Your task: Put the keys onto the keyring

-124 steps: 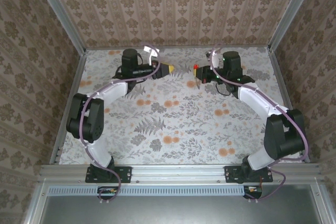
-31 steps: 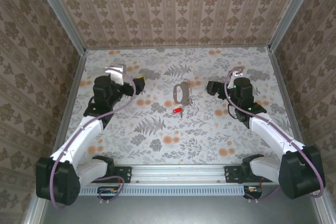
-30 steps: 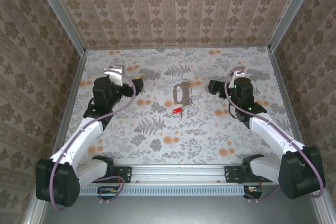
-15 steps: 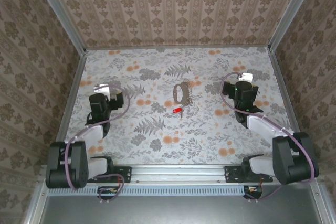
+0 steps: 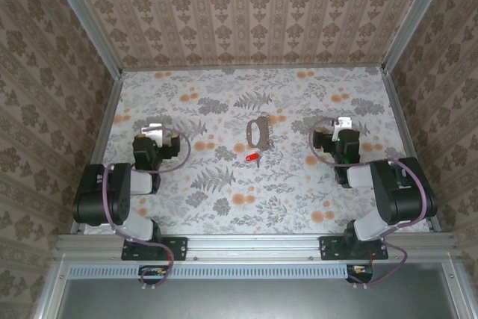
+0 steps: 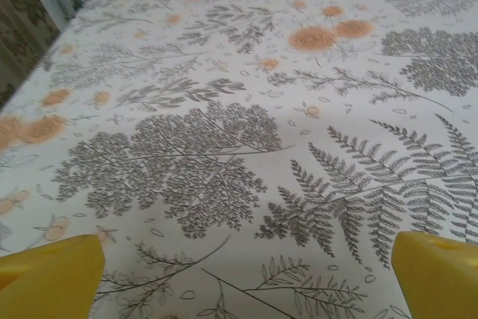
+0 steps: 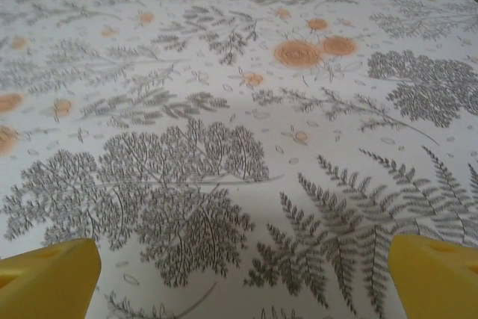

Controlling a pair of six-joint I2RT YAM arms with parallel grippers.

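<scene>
**Red key [image 5: 253, 157] and keyring [image 5: 258, 131] lie loose at centre**

The red key rests on the floral surface [image 5: 224, 192] just below the keyring, mid-frame. The left tool [image 6: 246, 278] and the right tool [image 7: 243, 274] sit well apart from both, jaws spread wide, holding nothing.

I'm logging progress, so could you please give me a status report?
Left gripper open, empty; right gripper open, empty. Red key on table beside keyring, threading unclear. No obstruction seen.
</scene>
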